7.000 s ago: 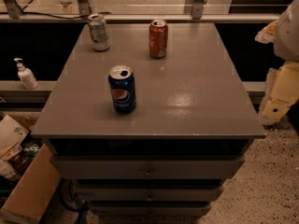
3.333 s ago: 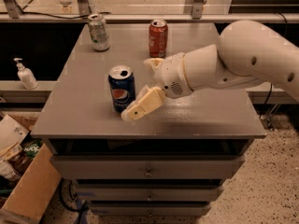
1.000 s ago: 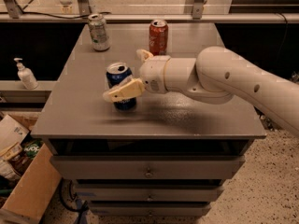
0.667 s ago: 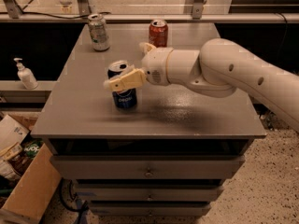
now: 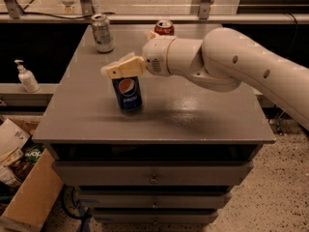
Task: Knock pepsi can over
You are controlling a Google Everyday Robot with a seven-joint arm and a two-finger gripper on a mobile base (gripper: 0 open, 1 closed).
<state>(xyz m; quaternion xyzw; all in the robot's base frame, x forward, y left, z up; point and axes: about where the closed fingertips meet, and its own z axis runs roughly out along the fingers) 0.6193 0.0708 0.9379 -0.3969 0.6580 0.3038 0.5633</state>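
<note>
- pepsi can upright on the table
- gripper sits right on its top rim, probably touching
- the gripper's open

We see dim, warm light; gripper over pepsi can top; soft glare on worktop at its 3 o'clock.

The gripper hangs over the left part of a grey drawer cabinet with a slightly shiny top. Below and left of the gripper, a cardboard box sits on speckled floor. Further left, a white pump bottle stands on a ledge. Behind runs a metal rail. The light is dim.
</note>
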